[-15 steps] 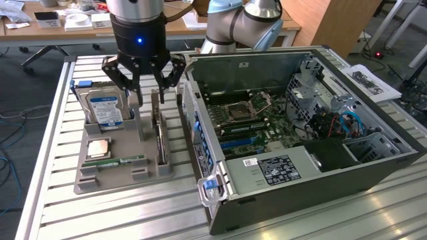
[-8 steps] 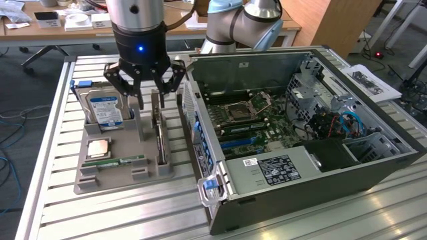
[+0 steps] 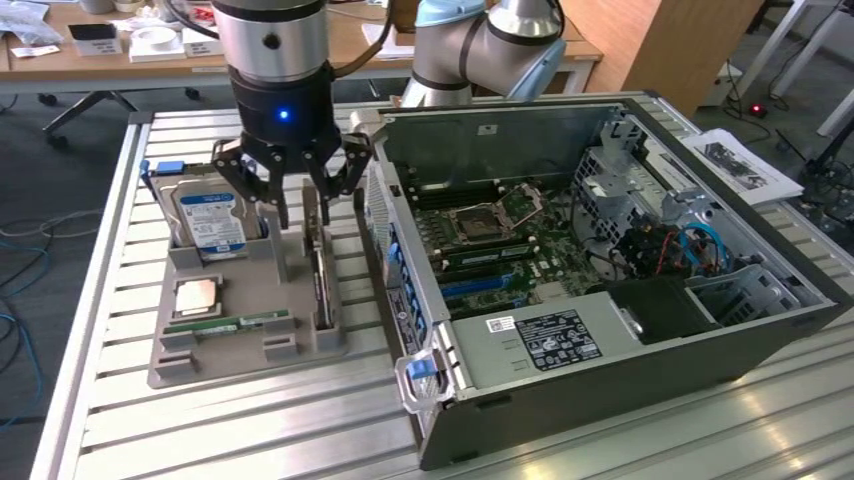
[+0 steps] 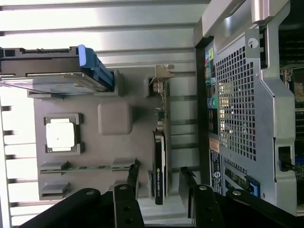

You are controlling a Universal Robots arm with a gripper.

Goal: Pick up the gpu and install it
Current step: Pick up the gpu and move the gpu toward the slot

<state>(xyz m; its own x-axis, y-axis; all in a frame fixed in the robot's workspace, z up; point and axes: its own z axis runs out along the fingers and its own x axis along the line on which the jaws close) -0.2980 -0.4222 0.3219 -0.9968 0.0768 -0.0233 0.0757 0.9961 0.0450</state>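
Observation:
The gpu [image 3: 320, 272] is a thin black card standing on edge in a slot of the grey holder [image 3: 240, 352], its silvery bracket end at the far side. My gripper [image 3: 304, 212] hangs right over the card's far half, open. In the wrist view the gpu [image 4: 159, 164] lies between the two black fingers [image 4: 133, 176], with a gap on each side and no contact. The open computer case [image 3: 601, 250] lies to the exterior view's right of the holder, its motherboard [image 3: 494, 240] exposed.
The holder also carries a silver hard drive [image 3: 211, 222] with a blue label, a square processor [image 3: 198, 297] and a slim green memory stick [image 3: 240, 325]. The case's perforated rear wall [image 4: 237, 109] stands close beside the card. Everything rests on a slatted metal table [image 3: 200, 430].

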